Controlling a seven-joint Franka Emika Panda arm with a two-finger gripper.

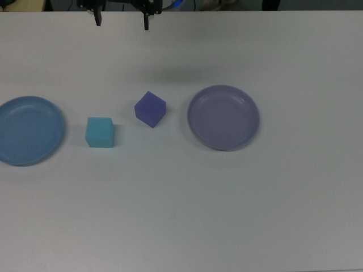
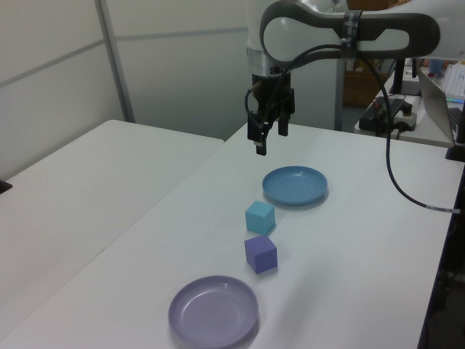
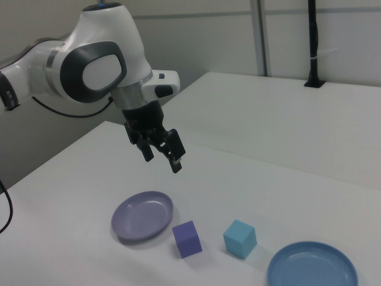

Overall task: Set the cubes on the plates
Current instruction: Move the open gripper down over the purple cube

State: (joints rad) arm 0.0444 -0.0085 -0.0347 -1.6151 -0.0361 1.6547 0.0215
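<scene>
Two cubes lie on the white table between two plates. The cyan cube [image 1: 100,132] [image 2: 260,217] [image 3: 240,238] sits beside the sky-blue plate [image 1: 27,130] [image 2: 294,185] [image 3: 312,266]. The purple-blue cube [image 1: 150,109] [image 2: 261,254] [image 3: 187,239] sits closer to the lavender plate [image 1: 223,117] [image 2: 213,310] [image 3: 142,215]. Both plates hold nothing. My gripper [image 1: 122,21] [image 2: 270,135] [image 3: 161,158] hangs open and empty well above the table, at the top view's upper edge, apart from every object.
A second white table [image 2: 80,189] adjoins in the left view's left. A dark cable [image 2: 407,189] trails from the arm over the table's edge. A black pole [image 3: 314,42] stands on the far table in the right view.
</scene>
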